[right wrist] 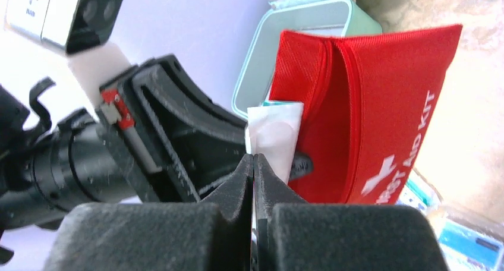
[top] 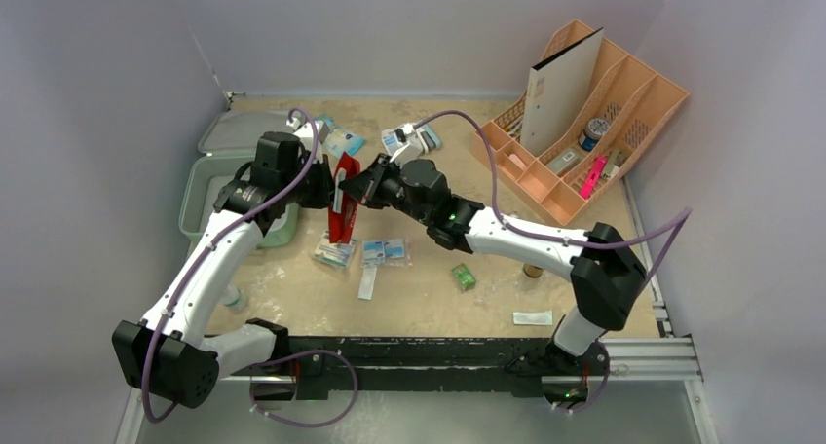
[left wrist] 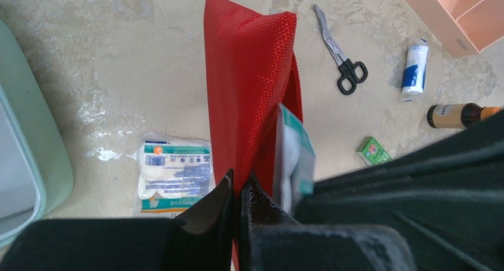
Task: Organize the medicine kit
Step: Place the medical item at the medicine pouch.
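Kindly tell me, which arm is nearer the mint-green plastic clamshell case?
Left. The left arm crosses the case's right edge; the right arm is beyond the red fabric pouch.

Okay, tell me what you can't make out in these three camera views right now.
- Top view: medicine kit interior, mostly covered by the left arm.
- Right wrist: inside of the red first aid pouch, hidden by its own fabric; white packet print blurred.
- Left wrist: brown bottle partly behind black housing; label unreadable.
- Top view: peach organizer contents, too small to identify.

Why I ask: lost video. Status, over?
Left jaws shut on red pouch. Right jaws shut on white packet at its mouth. Green case open alongside.
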{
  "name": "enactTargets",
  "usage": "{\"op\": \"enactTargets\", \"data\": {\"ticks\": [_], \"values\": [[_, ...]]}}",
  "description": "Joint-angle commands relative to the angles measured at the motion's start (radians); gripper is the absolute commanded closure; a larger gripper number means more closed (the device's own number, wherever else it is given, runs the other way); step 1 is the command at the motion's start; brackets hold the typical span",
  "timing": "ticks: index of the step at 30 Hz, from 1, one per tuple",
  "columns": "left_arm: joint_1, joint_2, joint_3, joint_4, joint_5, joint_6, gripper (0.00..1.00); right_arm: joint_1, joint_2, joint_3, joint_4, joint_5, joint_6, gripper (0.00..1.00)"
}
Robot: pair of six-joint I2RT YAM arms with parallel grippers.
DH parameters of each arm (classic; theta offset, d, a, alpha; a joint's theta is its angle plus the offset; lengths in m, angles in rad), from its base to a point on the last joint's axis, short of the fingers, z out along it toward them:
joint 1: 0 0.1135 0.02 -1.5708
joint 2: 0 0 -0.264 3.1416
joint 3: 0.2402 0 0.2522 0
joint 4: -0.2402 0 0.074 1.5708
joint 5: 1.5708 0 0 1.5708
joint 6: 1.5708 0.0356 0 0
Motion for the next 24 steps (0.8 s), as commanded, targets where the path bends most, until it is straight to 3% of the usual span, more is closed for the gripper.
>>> {"op": "enactTargets", "data": {"ticks": [1,14,18,24], "values": [[0.004,-0.026,-0.005,0.042,0.021,-0.002,1.00,-0.025,0.048,0.074,0.087,0.026,0.037,1.00],[0.005,-0.023,-0.002,0.033,-0.005,-0.009,1.00,-0.027,0.110,0.145,-0.063,0.092,-0.027,1.00],[0.005,-0.023,-0.002,0.029,-0.020,-0.010,1.00,-0.027,0.121,0.196,-0.183,0.088,-0.040,0.90],[0.005,-0.023,0.001,0.022,-0.044,-0.010,1.00,-0.026,0.115,0.244,-0.307,0.106,-0.071,0.95]]}}
